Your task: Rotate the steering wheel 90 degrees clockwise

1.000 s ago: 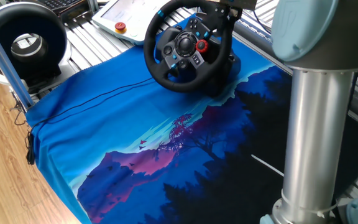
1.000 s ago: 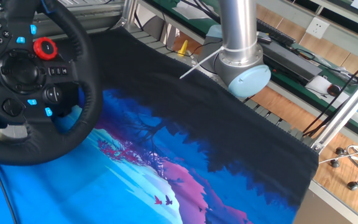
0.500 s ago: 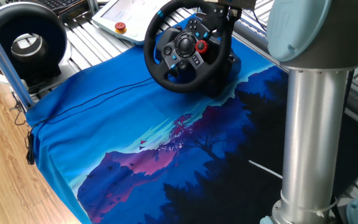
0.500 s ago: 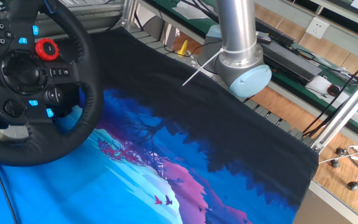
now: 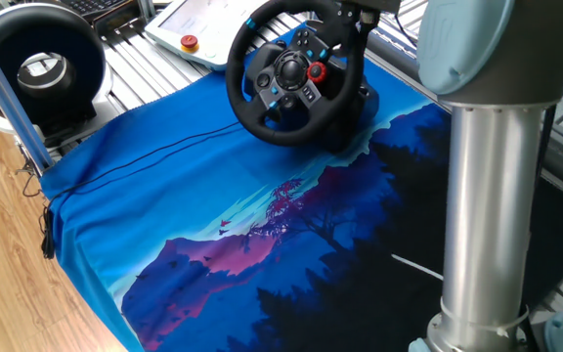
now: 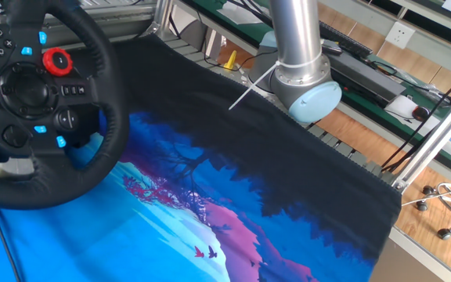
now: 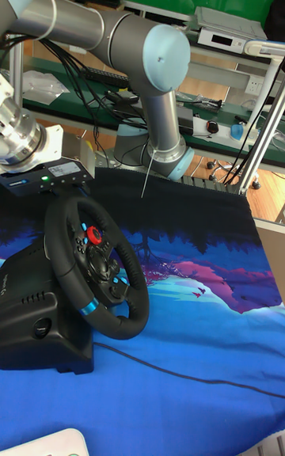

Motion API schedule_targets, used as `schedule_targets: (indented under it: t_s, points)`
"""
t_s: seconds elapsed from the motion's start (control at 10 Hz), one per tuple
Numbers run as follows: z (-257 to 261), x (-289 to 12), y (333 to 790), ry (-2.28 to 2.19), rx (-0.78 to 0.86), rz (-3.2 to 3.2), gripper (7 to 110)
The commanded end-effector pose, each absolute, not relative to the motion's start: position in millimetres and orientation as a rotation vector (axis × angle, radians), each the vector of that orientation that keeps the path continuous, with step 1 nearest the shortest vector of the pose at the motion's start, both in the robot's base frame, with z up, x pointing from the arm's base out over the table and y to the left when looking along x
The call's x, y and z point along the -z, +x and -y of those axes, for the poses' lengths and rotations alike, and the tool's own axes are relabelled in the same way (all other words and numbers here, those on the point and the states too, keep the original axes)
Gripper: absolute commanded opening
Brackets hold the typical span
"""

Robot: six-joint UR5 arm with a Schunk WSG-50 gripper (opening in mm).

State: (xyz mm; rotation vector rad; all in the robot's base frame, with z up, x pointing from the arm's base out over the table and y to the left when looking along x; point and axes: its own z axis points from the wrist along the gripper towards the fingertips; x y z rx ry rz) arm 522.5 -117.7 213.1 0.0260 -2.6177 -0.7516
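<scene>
The black steering wheel (image 5: 262,122) stands at the far end of the blue cloth, with a red dial (image 5: 318,70) and blue buttons on its hub. Its light-blue stripe (image 7: 89,309) lies on the near lower part of the rim in the tall view. From the other fixed view the steering wheel (image 6: 104,141) fills the left edge, dial (image 6: 55,61) uppermost. My gripper (image 7: 59,196) sits right at the top of the rim, also seen as the gripper (image 5: 352,27) at the wheel's upper right. The rim and the gripper body hide the fingertips.
A black ring-shaped fan device (image 5: 42,68) and a white pendant with a red button (image 5: 191,42) sit beyond the cloth. The arm's column (image 5: 497,196) rises at the right, its base (image 6: 308,90) at the table's edge. A cable (image 7: 182,373) crosses the cloth from the wheel's base (image 7: 32,329).
The arm's column has shifted slightly left in one fixed view. The wheel jiggled a little and stands at about the same angle as before.
</scene>
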Motion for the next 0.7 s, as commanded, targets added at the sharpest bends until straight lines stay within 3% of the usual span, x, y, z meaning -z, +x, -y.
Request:
schedule_targets:
  t_s: [0.0,0.6]
  points:
    - [117,-216,519,0.068,0.792,2.608,44]
    - [126,-203,543,0.121,0.734,2.718,44]
